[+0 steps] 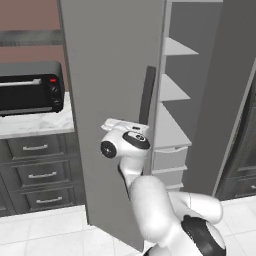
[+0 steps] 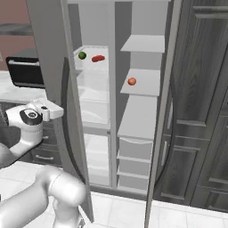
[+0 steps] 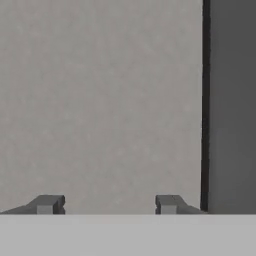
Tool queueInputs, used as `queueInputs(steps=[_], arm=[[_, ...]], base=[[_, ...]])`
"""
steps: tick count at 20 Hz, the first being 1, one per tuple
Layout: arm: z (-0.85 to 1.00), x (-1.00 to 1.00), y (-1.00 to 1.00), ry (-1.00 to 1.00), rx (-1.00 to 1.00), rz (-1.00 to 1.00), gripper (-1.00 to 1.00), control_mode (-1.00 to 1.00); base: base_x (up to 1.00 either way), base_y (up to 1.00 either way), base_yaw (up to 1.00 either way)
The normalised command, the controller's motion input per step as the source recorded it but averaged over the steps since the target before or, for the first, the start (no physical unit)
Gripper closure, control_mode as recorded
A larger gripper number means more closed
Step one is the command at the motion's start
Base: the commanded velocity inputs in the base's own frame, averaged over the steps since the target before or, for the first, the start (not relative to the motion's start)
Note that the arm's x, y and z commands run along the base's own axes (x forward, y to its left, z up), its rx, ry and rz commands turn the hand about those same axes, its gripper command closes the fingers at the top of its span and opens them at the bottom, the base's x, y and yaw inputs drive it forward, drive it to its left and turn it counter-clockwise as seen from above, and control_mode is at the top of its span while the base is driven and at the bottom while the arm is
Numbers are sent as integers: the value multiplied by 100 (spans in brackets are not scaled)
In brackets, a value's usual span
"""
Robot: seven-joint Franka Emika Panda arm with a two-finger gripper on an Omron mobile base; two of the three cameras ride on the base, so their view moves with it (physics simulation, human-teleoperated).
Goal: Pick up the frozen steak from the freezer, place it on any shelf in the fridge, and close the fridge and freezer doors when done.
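**A:** What sits at the far left?

**B:** In the left base view, a black toaster oven [image 1: 31, 86] stands on a pale marble worktop [image 1: 37, 124], with dark drawers [image 1: 37, 174] below it.

**A:** And moving right from there?

**B:** A tall grey fridge door [image 1: 112, 100] stands swung open, broad face toward the camera, its dark curved handle [image 1: 146, 95] running down it. The white arm reaches up against this door. The hand [image 3: 106, 204] faces a flat grey surface at close range. Its two dark fingertips [image 3: 47, 203] stand apart with nothing between them, so it holds nothing.

**A:** What is inside the unit?

**B:** From the right base view, the fridge [image 2: 94, 111] shows clear shelves. On the top shelf [image 2: 91, 64] lie a small green item [image 2: 82, 55] and a red item [image 2: 98, 58]. Right of the divider is the freezer [image 2: 140, 111] with plain grey shelves. A small reddish-orange object [image 2: 132, 81] rests on its second shelf; I cannot tell whether it is the steak.

**A:** And furthest right?

**B:** The freezer door [image 2: 161, 133] stands open, edge-on, beside dark panelled cabinets [image 2: 200, 111].
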Motion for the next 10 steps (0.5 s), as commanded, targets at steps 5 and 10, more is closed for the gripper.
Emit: queueInputs(steps=[5,10], arm=[[0,78,-58,-4,1,0,-100,-100],[0,82,-37,-1,0,0,-100,-100]], base=[[0,0,0],[0,0,0]])
